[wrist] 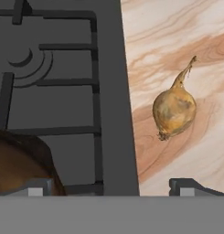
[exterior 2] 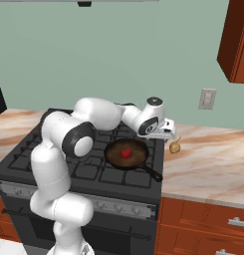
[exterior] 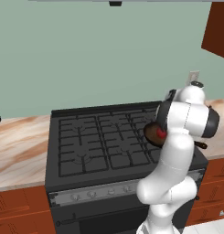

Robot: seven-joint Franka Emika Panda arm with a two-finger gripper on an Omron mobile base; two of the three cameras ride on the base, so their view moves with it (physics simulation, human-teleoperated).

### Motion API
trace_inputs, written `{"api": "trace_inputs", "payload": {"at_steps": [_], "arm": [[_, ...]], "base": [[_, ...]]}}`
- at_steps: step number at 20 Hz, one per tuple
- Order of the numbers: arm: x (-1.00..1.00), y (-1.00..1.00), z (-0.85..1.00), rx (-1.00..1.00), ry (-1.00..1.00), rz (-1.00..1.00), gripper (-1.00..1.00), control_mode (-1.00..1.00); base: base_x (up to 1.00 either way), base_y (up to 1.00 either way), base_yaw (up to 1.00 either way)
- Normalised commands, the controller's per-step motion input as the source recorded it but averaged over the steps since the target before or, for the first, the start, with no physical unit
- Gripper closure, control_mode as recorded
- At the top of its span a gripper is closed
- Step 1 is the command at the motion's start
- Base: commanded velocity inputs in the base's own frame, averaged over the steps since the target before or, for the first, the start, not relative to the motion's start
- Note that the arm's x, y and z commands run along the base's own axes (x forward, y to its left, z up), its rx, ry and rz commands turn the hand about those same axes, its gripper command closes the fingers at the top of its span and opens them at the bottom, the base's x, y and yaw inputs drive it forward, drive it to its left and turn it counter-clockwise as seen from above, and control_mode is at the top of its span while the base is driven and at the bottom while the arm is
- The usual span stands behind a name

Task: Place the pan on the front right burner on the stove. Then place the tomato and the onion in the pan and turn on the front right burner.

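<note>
Hovering our wide-open claw (wrist: 109,187) over the bench (wrist: 177,45), tan pointed onion (wrist: 174,109) at 3 o'clock; glossy red tomato (exterior 2: 125,152) already in dark brown skillet (exterior 2: 138,160).

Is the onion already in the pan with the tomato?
No: the onion lies on the counter right of the stove, while the tomato sits in the pan.
</note>
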Motion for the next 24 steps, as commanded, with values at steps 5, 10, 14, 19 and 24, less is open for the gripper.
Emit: {"api": "trace_inputs", "payload": {"at_steps": [5,10,14,19,24], "arm": [[0.42,-0.22,-0.14,0.00,0.00,0.00,-1.00,-1.00],[0.06,-0.21,-0.01,0.00,0.00,0.00,-1.00,-1.00],[0.05,-0.29,0.00,0.00,0.00,0.00,-1.00,-1.00],[0.05,-0.35,0.00,0.00,0.00,0.00,-1.00,-1.00],[0.21,-0.20,0.00,0.00,0.00,0.00,-1.00,-1.00]], "base": [[0.00,0.00,0.00],[0.00,0.00,0.00],[0.00,0.00,0.00],[0.00,0.00,0.00],[0.00,0.00,0.00]]}}
